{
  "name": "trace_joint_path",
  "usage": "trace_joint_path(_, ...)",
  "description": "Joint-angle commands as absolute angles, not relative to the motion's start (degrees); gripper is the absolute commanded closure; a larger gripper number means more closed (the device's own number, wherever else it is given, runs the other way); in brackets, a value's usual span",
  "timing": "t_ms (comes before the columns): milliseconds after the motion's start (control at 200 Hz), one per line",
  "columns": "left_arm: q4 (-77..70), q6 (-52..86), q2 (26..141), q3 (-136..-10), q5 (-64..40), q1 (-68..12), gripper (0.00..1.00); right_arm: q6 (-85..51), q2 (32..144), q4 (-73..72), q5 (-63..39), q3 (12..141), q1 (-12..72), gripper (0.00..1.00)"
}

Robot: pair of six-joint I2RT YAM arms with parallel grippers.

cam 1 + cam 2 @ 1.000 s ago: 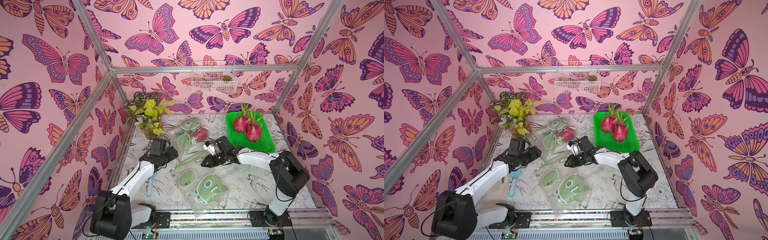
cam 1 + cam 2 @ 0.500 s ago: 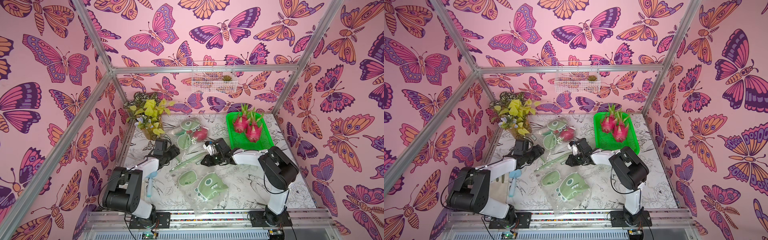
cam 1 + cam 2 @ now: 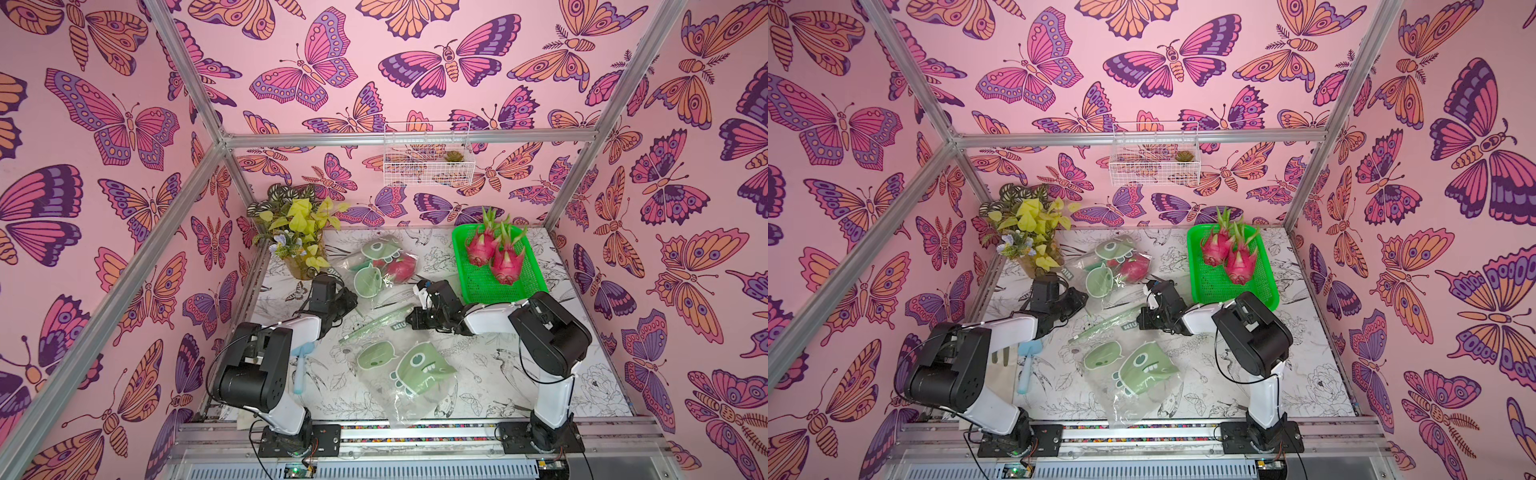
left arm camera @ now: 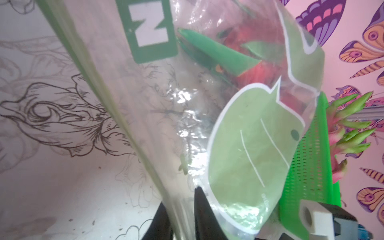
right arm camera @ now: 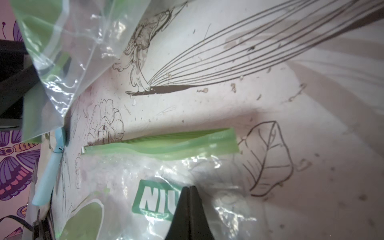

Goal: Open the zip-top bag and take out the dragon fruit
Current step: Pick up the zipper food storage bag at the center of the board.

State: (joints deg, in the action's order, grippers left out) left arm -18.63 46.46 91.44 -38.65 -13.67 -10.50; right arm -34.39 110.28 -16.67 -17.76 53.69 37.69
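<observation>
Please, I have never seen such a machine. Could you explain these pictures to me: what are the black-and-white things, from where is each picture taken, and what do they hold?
These are two robot arms, the left arm and the right arm, fixed at the edge of the table. Two pictures look down from above, from one double camera; the two close ones come from a camera on each wrist. On the table lie a far bag with a dragon fruit inside, a near bag, a green tray with two more fruits, a plant and a blue trowel. The left fingers are closed on the far bag's zip edge. The right fingers are closed, tips at the near bag's label; whether they pinch plastic, I cannot tell.
</observation>
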Motion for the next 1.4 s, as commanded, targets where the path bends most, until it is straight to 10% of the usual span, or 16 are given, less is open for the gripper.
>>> trace_joint_path(0, -19.3, 43.5, 89.0, -39.9, -15.0, -10.3, 0.98, -36.4, 111.1, -20.7, -13.9, 53.0, 36.9, 0.98)
trace_joint_path(190, -9.5, 37.9, 83.4, -46.6, -14.6, -12.1, 1.0, -35.2, 109.5, -19.7, -16.9, 53.8, 35.9, 1.0)
trace_joint_path(546, 13.9, 27.1, 80.0, -73.0, -17.4, -15.5, 1.0, -29.3, 96.8, 7.4, -22.1, 60.7, 35.8, 0.51)
trace_joint_path(946, 26.5, 24.3, 79.4, -89.7, -21.6, -15.6, 1.0, -29.7, 86.0, 19.5, -22.3, 55.3, 37.0, 0.31)
trace_joint_path(1397, 29.8, 24.8, 76.3, -94.2, -24.5, -15.7, 1.0, -32.3, 94.2, 14.4, -24.6, 54.0, 40.1, 0.42)
